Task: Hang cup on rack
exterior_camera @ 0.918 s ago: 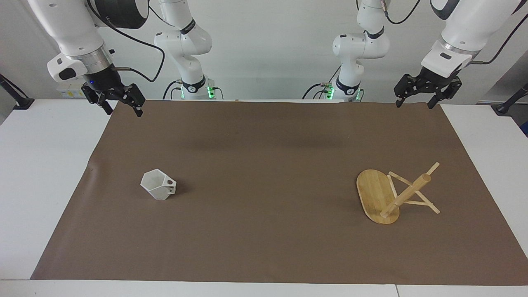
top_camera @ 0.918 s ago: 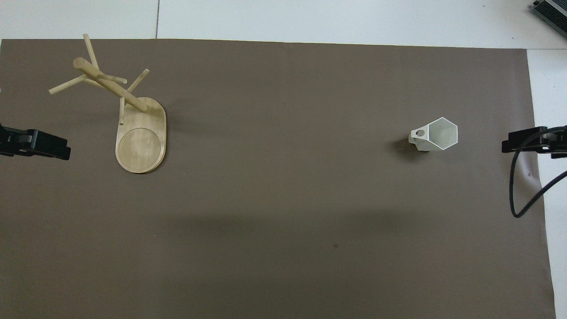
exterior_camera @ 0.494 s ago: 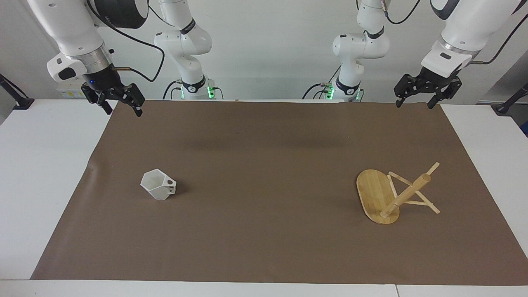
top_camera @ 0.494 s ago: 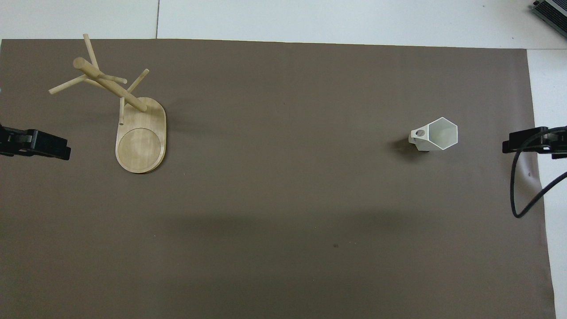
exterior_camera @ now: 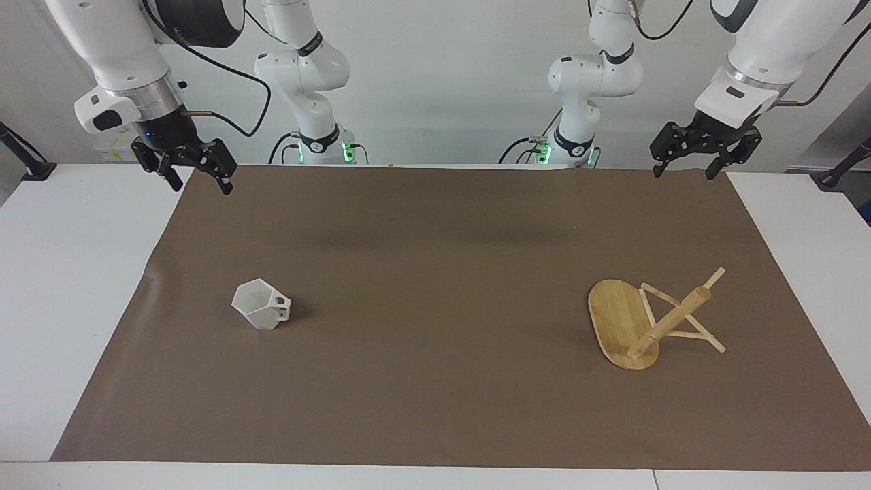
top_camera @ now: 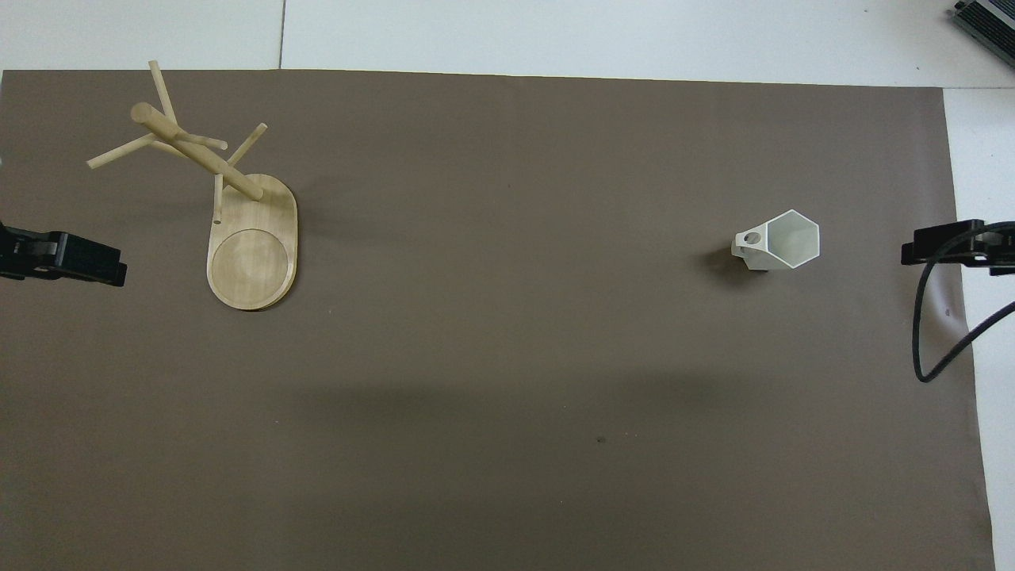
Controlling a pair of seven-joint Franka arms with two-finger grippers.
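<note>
The white faceted cup (exterior_camera: 260, 307) stands upright on the brown mat (exterior_camera: 435, 286), toward the right arm's end, with its pierced handle toward the left arm's end. It also shows in the overhead view (top_camera: 781, 240). The bamboo rack (exterior_camera: 643, 325) stands on its oval base toward the left arm's end, its pegs bare; it also shows in the overhead view (top_camera: 238, 210). My right gripper (exterior_camera: 202, 180) hangs open and empty above the mat's edge at the right arm's end. My left gripper (exterior_camera: 684, 170) hangs open and empty above the mat's edge at the left arm's end.
The mat covers most of the white table (exterior_camera: 61, 286). A black cable (top_camera: 932, 341) loops down from the right arm near the mat's edge. In the overhead view only the tips of the left gripper (top_camera: 67, 259) and the right gripper (top_camera: 947, 243) show.
The right gripper has barely moved. The left arm, the cup and the rack have not moved.
</note>
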